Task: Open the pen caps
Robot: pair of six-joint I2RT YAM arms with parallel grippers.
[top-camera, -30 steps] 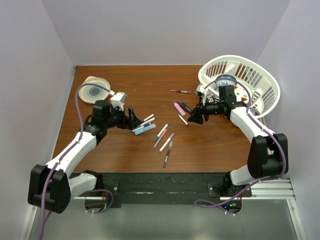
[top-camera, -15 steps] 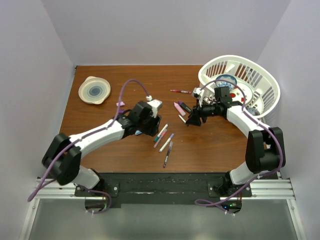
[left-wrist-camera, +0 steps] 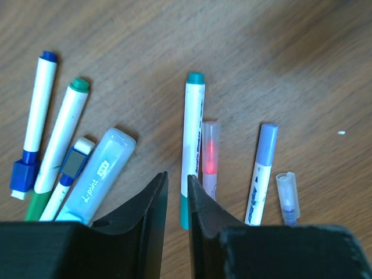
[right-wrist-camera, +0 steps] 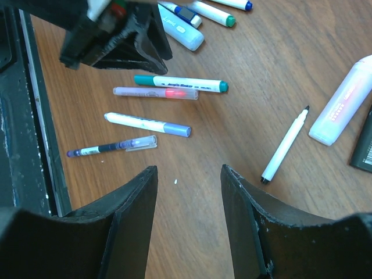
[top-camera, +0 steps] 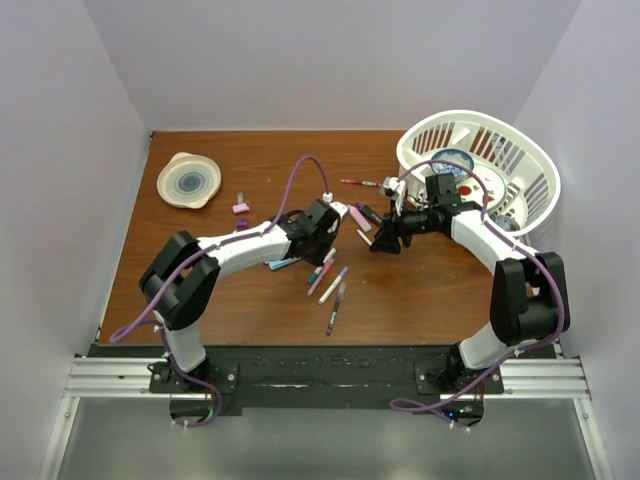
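Starting at the far left of the table point(top-camera: 420, 290) with one round pale dish point(top-camera: 188, 180). Just right of it, two loose pen caps point(top-camera: 240, 208), pink behind purple, well apart from every pen.

Moving on to the left gripper point(left-wrist-camera: 176, 177) at mid-table: jaws drawn to a narrow slit, one end of a teal-ended pen partly showing in the gap, nothing gripped, one finger just beside that pen point(left-wrist-camera: 193, 136).

Counting eight pens point(left-wrist-camera: 61, 139) in the left wrist view. Four bunched at left: blue-ended, green-ended, a short one with a blue band, a pale blue highlighter. Four more side by side: the teal one, a clear one with a pink core, a lavender-capped one, a clear-capped one.

Adding four further right: one red pen point(top-camera: 360, 183) alone toward the back, one pink highlighter point(right-wrist-camera: 343, 104), one black highlighter point(top-camera: 370, 213) beside it, one thin white pen point(right-wrist-camera: 285, 145) with a bare black tip.

Ending with the right gripper point(right-wrist-camera: 189, 171), jaws moderately wide, empty, over bare wood near that thin pen. Behind it, one white slatted basket point(top-camera: 530, 165) in the far right corner.
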